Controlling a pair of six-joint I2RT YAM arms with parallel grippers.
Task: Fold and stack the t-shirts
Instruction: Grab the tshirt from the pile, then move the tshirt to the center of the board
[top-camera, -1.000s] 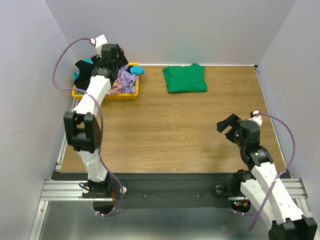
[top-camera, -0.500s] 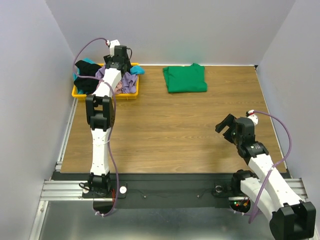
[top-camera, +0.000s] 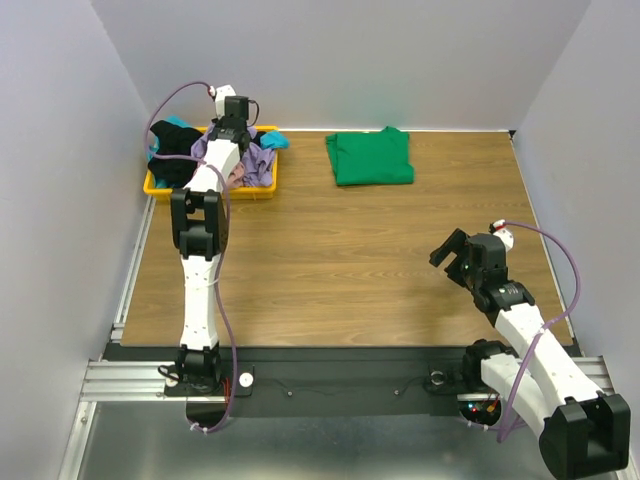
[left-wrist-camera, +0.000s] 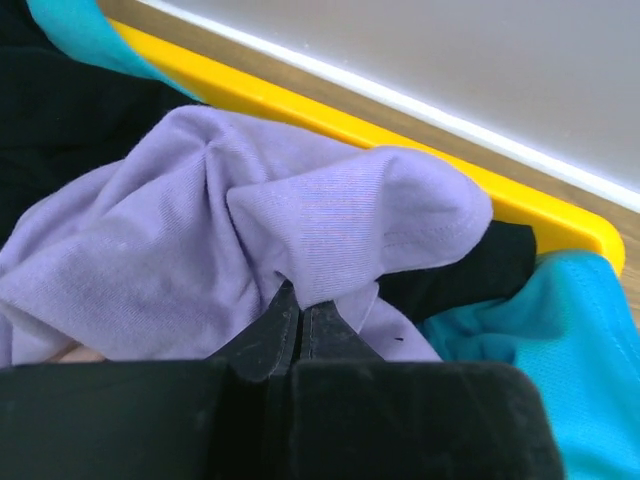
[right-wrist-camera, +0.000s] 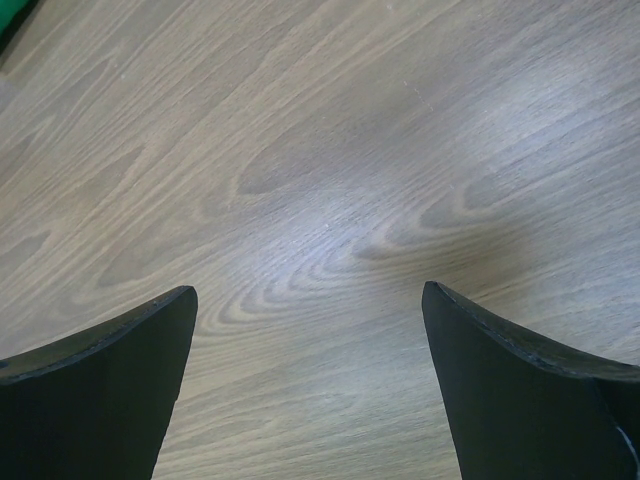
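**Left gripper pinches the purple shirt in the tray; right gripper hangs wide over bare wood**

Two arms are in view, and one yellow tray (top-camera: 212, 193) sits at the far left corner of the table (top-camera: 330, 270).

The left arm reaches out full length over the tray. The left gripper (left-wrist-camera: 298, 318) has its jaws pressed together on a fold of the purple t-shirt (left-wrist-camera: 300, 200). The cloth bunches up in a ridge just above the fingertips. This shirt lies crumpled on top of the heap in the right half of the tray.

Two more shirts in the tray can be counted with certainty. One is a black t-shirt (top-camera: 172, 165) on the left side, which also shows under the purple cloth in the left wrist view. The other is a teal t-shirt (left-wrist-camera: 580, 330), which spills over the tray's right end and peeks out at its far left corner. A pinkish scrap beside the arm is too small to tell for sure.

One green t-shirt (top-camera: 371, 160) lies folded flat on the table by the far edge, about midway along it and well apart from the tray.

The right gripper (right-wrist-camera: 310, 300) holds nothing. Its jaws stand wide apart above bare wood near the right edge of the table, far from every shirt.
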